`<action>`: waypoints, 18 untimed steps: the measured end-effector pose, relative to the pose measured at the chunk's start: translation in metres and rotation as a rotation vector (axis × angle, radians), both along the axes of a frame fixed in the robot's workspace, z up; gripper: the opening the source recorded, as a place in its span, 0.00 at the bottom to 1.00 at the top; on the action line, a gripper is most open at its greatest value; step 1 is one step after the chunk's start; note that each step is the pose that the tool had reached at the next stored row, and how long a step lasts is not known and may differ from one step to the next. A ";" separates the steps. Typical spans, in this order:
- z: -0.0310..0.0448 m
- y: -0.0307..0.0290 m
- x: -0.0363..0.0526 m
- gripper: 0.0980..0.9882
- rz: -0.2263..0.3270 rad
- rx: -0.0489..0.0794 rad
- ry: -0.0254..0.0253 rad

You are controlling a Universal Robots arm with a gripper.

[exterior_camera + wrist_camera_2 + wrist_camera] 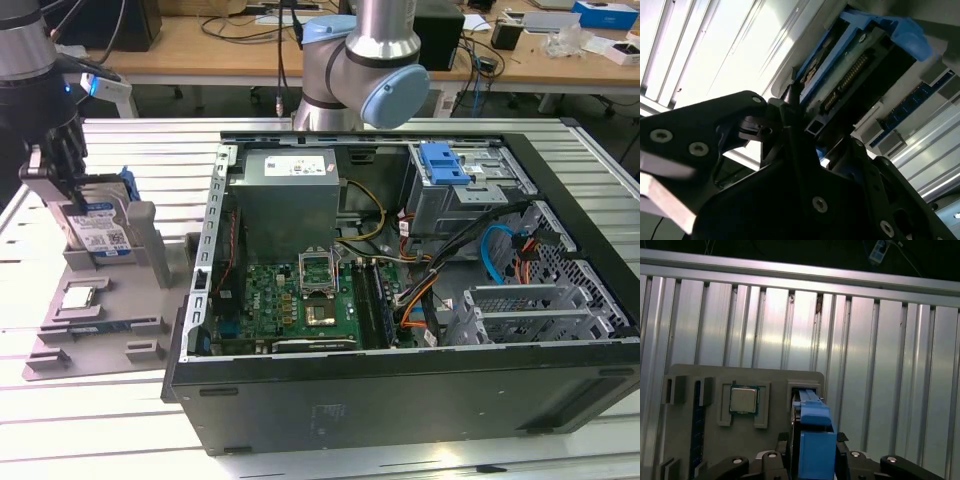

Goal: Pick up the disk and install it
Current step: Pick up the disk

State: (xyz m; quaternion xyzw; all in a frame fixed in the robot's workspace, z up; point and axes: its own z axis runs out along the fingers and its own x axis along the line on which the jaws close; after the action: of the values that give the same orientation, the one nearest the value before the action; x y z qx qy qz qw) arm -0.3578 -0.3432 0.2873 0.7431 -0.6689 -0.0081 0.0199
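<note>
The disk [100,232] stands on edge in a slot of the grey holder tray [120,300] at the exterior view's left, its white-and-blue label facing out and its blue carrier bracket around it. My gripper [65,185] comes down on its top edge, with one black finger on each side of the bracket. In the first wrist view the blue bracket of the disk [815,440] sits between the fingers of the gripper [814,460]. The second wrist view shows the disk [850,75] from its connector end, with the gripper [805,135] shut on it.
A small square CPU chip [82,296] [743,400] lies in a recess of the same tray. The open computer case [400,260] lies at the exterior view's right, with a blue caddy [445,165] on its drive bay. The arm's grey joints [370,60] rise behind the case.
</note>
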 end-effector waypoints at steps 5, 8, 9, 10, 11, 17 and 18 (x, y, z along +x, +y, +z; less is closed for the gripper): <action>0.0000 0.0000 0.0001 0.30 0.000 0.000 0.0001; 0.0000 0.0000 0.0002 0.30 0.000 0.000 0.0000; 0.0000 0.0000 0.0002 0.30 0.000 0.000 0.0001; 0.0000 0.0000 0.0002 0.30 0.000 0.000 0.0001; 0.0000 0.0000 0.0002 0.30 0.000 0.000 0.0000; 0.0051 0.0011 0.0003 0.30 0.000 0.000 0.0001; 0.0067 0.0013 0.0003 0.30 0.000 0.000 0.0001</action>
State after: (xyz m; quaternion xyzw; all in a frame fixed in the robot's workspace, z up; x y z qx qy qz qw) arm -0.3575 -0.3418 0.2941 0.7431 -0.6688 -0.0081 0.0200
